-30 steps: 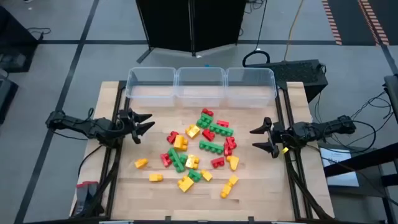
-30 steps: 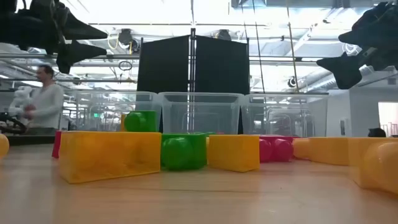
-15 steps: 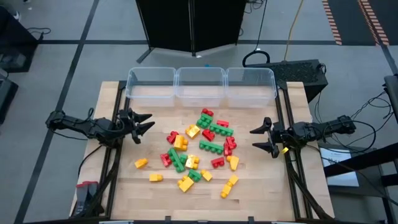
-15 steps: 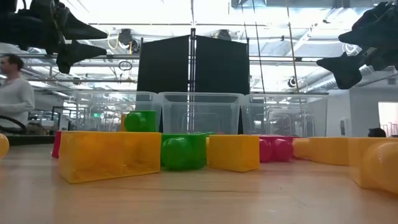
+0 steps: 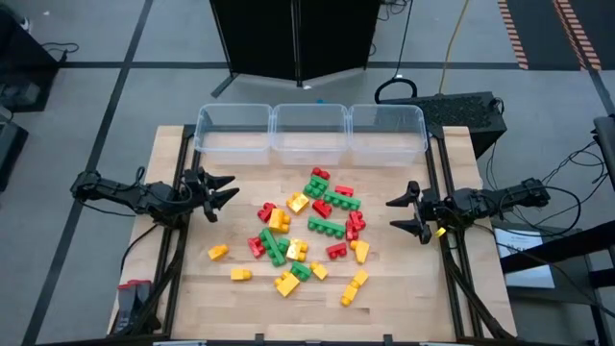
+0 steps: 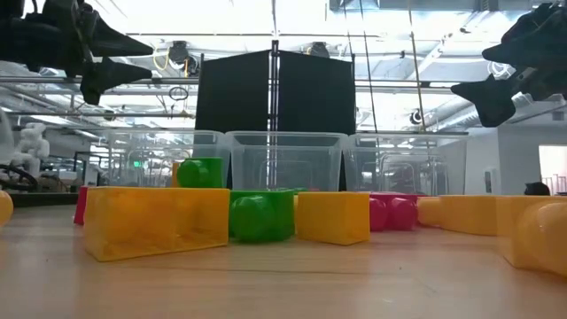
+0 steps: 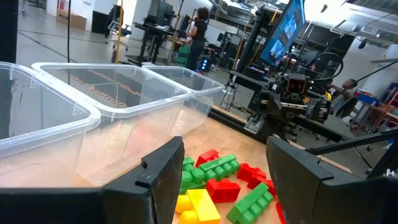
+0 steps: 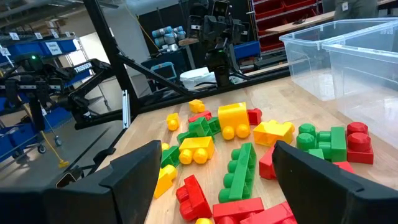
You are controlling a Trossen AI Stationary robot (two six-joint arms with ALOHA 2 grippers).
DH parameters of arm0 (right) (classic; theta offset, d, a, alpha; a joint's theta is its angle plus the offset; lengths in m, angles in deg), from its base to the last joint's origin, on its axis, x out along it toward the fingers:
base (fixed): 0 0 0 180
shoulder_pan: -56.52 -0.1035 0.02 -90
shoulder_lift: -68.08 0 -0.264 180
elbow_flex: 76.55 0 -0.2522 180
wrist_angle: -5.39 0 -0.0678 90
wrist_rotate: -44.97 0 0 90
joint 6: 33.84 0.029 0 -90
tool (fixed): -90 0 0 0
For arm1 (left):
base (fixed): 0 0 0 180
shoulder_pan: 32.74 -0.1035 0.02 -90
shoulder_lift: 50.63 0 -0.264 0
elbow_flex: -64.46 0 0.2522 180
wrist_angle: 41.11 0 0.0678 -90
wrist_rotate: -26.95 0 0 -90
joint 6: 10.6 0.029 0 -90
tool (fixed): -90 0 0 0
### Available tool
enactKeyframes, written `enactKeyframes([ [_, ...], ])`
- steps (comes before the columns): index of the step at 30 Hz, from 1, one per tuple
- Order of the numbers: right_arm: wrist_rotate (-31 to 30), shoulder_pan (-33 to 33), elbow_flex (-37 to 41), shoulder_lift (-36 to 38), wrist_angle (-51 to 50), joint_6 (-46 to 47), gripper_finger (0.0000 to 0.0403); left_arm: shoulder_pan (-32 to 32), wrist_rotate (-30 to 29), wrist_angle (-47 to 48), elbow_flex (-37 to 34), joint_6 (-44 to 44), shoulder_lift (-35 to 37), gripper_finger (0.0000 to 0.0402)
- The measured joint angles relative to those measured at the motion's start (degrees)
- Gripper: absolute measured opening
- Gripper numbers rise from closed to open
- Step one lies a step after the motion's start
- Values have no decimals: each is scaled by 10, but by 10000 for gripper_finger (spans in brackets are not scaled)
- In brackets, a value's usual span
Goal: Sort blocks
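Several red, green and yellow studded blocks [image 5: 307, 231] lie scattered on the middle of the wooden table; they also show in the left wrist view [image 7: 217, 183] and the right wrist view [image 8: 242, 158]. My left gripper [image 5: 223, 191] hovers open above the table's left side, its fingers pointing toward the pile. My right gripper [image 5: 404, 213] hovers open above the right side, facing the pile. Neither touches a block. In the low view both grippers [image 6: 124, 58] [image 6: 487, 89] hang high above the table.
Three clear plastic bins [image 5: 309, 134] stand in a row along the table's far edge, behind the pile. A few yellow blocks [image 5: 219, 252] lie apart toward the near left. A black panel [image 6: 275, 89] stands beyond the bins. Bare wood lies along the near edge.
Both arms and all blocks stay where they were. A person in the room behind the table has walked off the left of the low view.
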Motion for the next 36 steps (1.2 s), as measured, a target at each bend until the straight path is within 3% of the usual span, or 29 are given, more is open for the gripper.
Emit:
enactKeyframes([
  [9,0,0,0,0,1,1,298,0,0,0,0,0,0,208],
  [14,30,0,0,0,-1,31,298,0,0,0,0,0,0,208],
  [22,30,0,0,0,11,123,298,0,0,0,0,0,0,208],
  [25,10,0,0,0,82,185,298,0,0,0,0,0,0,208],
  [30,-119,0,0,0,279,261,298,0,0,-3,0,4,0,208],
  [36,-138,0,-13,-13,511,123,298,0,-7,-25,0,59,0,208],
])
